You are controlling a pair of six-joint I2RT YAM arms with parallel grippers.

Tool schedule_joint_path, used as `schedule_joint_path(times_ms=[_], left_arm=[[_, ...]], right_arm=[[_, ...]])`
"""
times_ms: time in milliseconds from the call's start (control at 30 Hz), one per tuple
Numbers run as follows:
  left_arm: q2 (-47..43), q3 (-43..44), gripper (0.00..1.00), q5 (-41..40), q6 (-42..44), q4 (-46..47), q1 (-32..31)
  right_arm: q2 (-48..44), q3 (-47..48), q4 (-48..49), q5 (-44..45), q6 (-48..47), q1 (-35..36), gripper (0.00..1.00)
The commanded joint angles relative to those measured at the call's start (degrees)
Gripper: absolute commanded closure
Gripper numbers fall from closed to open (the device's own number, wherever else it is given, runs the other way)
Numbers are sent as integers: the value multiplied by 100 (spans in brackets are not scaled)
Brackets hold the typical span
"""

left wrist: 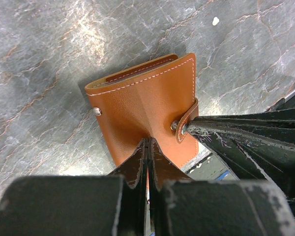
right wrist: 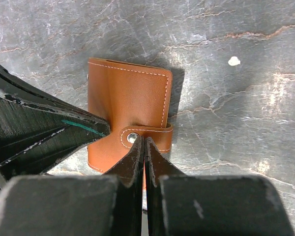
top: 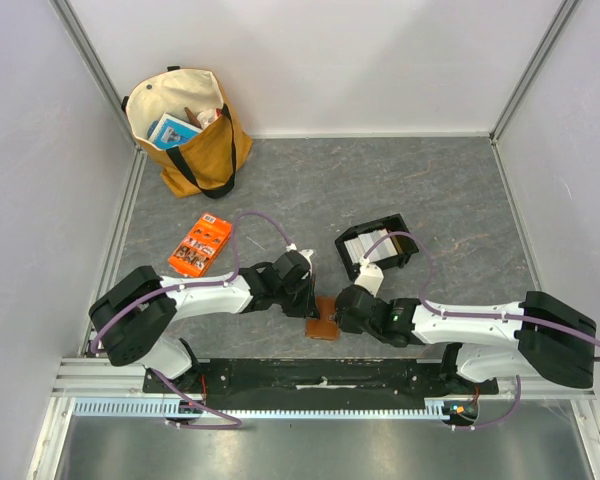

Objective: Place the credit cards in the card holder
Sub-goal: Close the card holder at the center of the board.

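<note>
The tan-brown card holder lies closed on the grey table between both grippers, with its strap unfastened at the snap. In the left wrist view my left gripper is shut, tips resting on the card holder at its near middle. In the right wrist view my right gripper is shut, tips on the strap beside the snap of the card holder. Each wrist view shows the other gripper's fingers touching the card holder. The pale credit cards lie in a black tray behind my right gripper.
An orange printed packet lies to the left behind the left arm. A tan tote bag with items inside stands at the back left. Walls enclose the table on three sides.
</note>
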Motion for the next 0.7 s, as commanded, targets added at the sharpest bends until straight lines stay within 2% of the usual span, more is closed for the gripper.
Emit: schedule_joint_path(times_ms=[0, 667], left_arm=[[-8, -105, 98, -174, -36, -233, -14], [-26, -114, 98, -130, 43, -233, -15]], right_arm=[[48, 182, 158, -3, -30, -25, 96], [145, 182, 307, -12, -38, -42, 94]])
